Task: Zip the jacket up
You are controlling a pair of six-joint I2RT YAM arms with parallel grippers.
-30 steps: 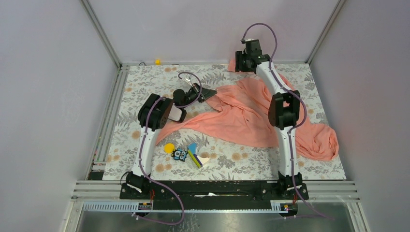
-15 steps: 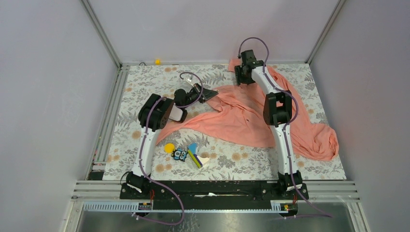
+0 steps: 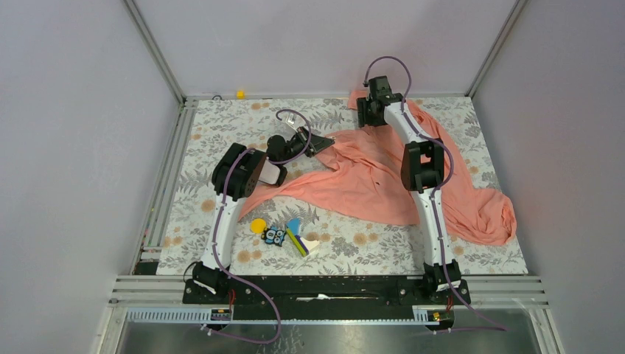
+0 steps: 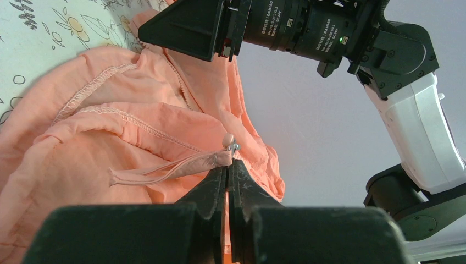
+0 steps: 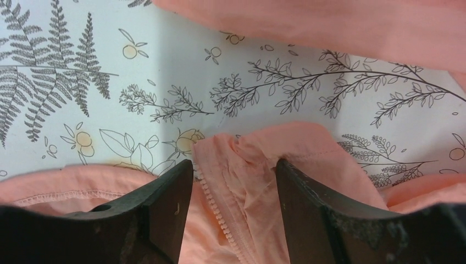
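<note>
The salmon-pink jacket (image 3: pixel 368 177) lies crumpled across the middle and right of the floral table. My left gripper (image 3: pixel 321 141) is at its left corner, shut on the pink fabric zipper pull (image 4: pixel 181 165), with the small metal slider (image 4: pixel 233 146) just above the fingertips (image 4: pixel 228 166). My right gripper (image 3: pixel 366 114) is low over the jacket's far edge. In the right wrist view it (image 5: pixel 233 176) stands open astride a folded jacket edge (image 5: pixel 258 154). A row of zipper teeth (image 5: pixel 217 212) runs between the fingers, which do not pinch it.
Small colourful toy pieces (image 3: pixel 284 234) and a yellow disc (image 3: pixel 257 225) lie near the front left of the table. A tiny yellow object (image 3: pixel 239 94) sits at the far rail. Grey walls close in the table on three sides.
My right arm has dropped from a raised pose down to the jacket's far edge, and its jaws have spread wider. The left gripper has barely moved, still holding the pull.
</note>
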